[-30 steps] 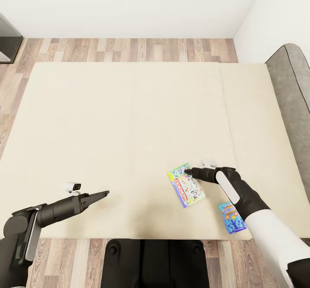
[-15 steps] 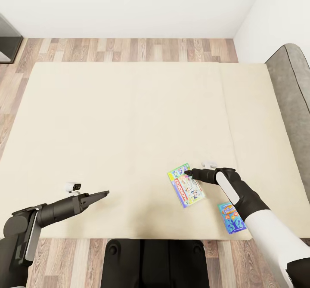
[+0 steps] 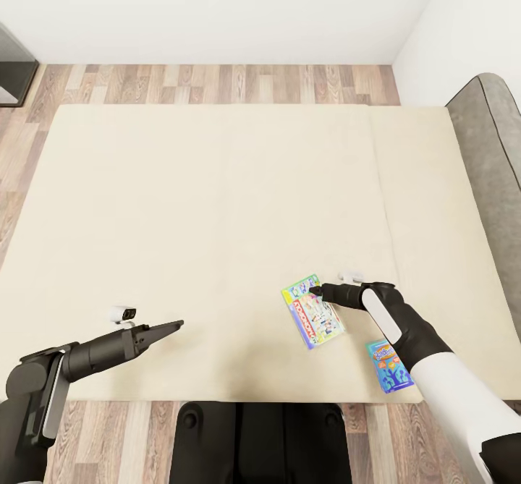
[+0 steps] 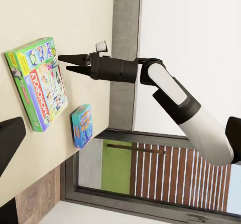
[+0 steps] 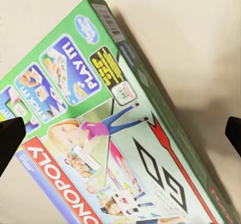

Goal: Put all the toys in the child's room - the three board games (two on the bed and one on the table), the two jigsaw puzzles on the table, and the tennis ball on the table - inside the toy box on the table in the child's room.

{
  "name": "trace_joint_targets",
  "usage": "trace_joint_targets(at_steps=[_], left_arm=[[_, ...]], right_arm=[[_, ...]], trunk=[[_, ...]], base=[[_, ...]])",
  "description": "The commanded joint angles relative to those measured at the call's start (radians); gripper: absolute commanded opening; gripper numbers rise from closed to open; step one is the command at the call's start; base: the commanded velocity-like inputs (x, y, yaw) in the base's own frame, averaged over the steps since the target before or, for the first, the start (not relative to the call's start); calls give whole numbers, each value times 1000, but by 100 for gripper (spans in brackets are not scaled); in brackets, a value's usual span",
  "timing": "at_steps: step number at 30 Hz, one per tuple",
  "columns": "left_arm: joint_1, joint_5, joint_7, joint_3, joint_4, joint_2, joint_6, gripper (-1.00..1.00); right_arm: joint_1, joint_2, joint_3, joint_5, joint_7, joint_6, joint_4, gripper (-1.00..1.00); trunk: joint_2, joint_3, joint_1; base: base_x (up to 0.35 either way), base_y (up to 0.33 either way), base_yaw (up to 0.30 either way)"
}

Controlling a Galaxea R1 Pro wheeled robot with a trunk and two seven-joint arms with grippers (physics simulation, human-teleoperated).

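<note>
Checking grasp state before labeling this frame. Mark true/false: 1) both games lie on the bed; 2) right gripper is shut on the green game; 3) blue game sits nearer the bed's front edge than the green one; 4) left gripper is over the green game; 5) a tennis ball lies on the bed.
1) Green game and blue game both lie on the bed: true.
2) False. The right gripper is open, fingers spread above the green game, not clamped on it.
3) True.
4) False. The left gripper hangs over bare mattress, well apart from both games.
5) False. Only the two games lie on the bed.
</note>
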Motion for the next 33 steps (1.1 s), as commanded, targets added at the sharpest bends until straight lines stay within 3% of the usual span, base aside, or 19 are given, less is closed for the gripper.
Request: trace_joint_targets(at_steps=[1,33], left_arm=[[0,0,-4,0,0,0,11,100],[0,0,-5,0,0,0,10,100]], right_arm=[[0,-1,2,3,3,3,-1,100],[0,1,2,3,3,8,-1,100]], trunk=[[-2,-1,1],[-2,-25,1]], base=[[0,0,0],[0,0,0]])
